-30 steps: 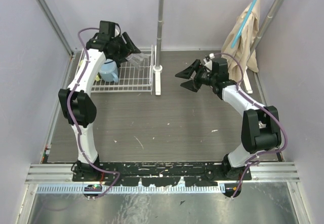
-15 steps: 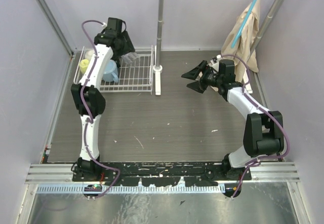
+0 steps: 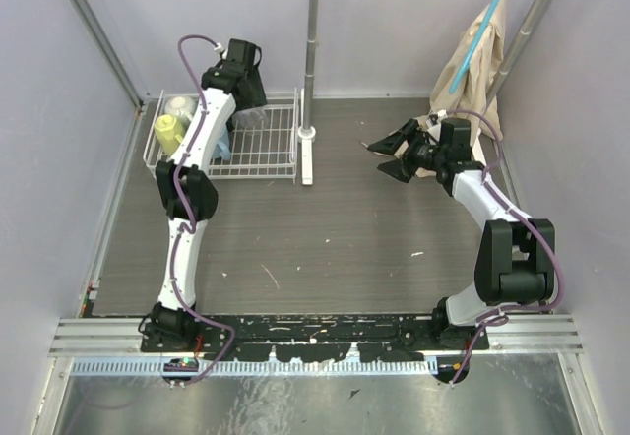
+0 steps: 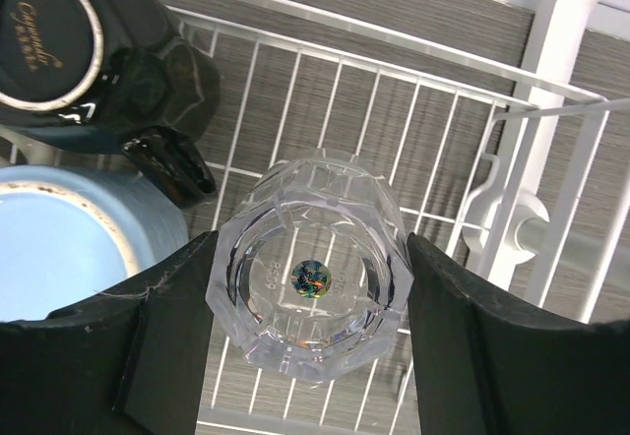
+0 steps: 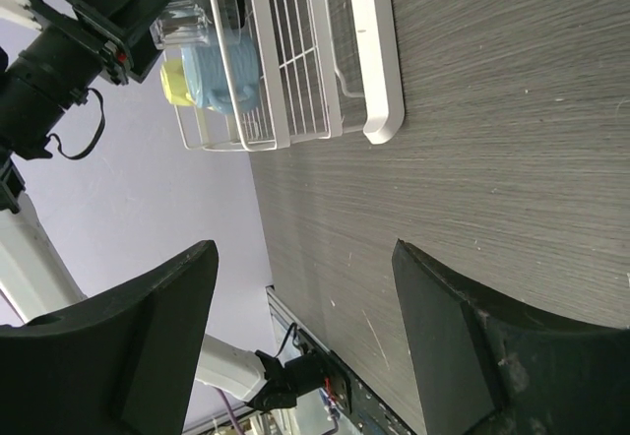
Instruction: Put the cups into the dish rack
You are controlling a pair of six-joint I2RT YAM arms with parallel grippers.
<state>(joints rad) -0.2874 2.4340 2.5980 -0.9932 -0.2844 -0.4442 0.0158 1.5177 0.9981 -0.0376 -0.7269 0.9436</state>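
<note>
The clear glass hangs base-up between the fingers of my left gripper, which is shut on it above the dish rack. In the rack below stand a black mug with a cream inside and a light blue mug. From above, the left gripper is over the rack's back middle, with the yellow mug and the cream-white mug in its left end. My right gripper is open and empty above the table, well to the right of the rack.
An upright white-grey pole rises from a base just right of the rack. A beige cloth hangs at the back right. Purple walls close in the table at the left, back and right.
My left arm has stretched out towards the back, carrying the glass over the rack and uncovering the yellow and cream-white mugs. The right gripper has drifted right, still open.
</note>
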